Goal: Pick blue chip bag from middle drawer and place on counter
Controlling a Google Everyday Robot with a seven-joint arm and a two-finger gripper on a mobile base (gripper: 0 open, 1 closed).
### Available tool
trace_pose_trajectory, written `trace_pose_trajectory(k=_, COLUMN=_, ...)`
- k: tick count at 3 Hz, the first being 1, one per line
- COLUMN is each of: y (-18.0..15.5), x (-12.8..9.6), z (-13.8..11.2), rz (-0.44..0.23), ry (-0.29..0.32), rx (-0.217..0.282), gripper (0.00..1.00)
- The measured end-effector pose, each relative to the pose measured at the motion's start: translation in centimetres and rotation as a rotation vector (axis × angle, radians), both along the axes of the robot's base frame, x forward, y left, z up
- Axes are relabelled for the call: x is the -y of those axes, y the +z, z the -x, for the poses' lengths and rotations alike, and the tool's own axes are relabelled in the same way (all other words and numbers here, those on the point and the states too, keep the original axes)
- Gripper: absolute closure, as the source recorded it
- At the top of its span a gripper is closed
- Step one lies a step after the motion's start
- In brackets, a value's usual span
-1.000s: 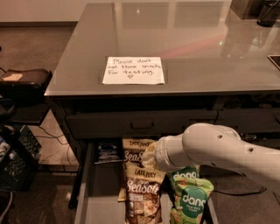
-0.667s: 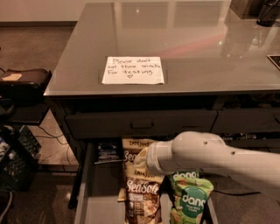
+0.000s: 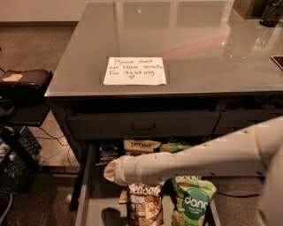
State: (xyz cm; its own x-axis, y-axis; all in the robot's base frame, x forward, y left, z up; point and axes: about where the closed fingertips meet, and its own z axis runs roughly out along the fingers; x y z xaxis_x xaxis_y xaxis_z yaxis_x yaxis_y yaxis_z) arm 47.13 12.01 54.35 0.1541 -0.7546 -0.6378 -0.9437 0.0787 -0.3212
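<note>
The blue chip bag (image 3: 107, 152) lies at the back left of the open middle drawer (image 3: 98, 207), partly under the counter edge. My white arm reaches from the right across the drawer. My gripper (image 3: 109, 170) is at the arm's left end, just in front of the blue bag and above the drawer floor. A brown Sea Salt bag (image 3: 144, 203) and a green dang bag (image 3: 193, 201) stand in the drawer below the arm. Another brown bag (image 3: 141, 145) and a green one (image 3: 175, 146) lie at the back. The grey counter (image 3: 199, 39) carries a white handwritten note (image 3: 135, 70).
A closed drawer front with a slot handle (image 3: 143, 125) sits above the open drawer. A black crate (image 3: 15, 165) and a dark stand (image 3: 24, 84) are on the floor at the left. Dark objects (image 3: 270, 11) stand at the counter's far right corner.
My arm has stretched further left across the drawer, and its end now sits near the drawer's left side, close to the blue bag. The bags have not moved.
</note>
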Motion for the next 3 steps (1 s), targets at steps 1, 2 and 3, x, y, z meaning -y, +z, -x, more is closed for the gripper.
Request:
trace_pose_trajectory(k=1, y=0.7, x=-3.3, z=-0.4, rz=-0.02, ry=0.039, rx=0.042, gripper=1.0)
trace_pose_trajectory(k=2, y=0.7, x=-3.3, z=-0.3, rz=-0.019, ry=0.042, rx=0.04, gripper=1.0)
trace_pose_trajectory(k=3, y=-0.9, x=-2.2, z=-1.9, rz=0.004, ry=0.011, rx=0.065, gripper=1.0)
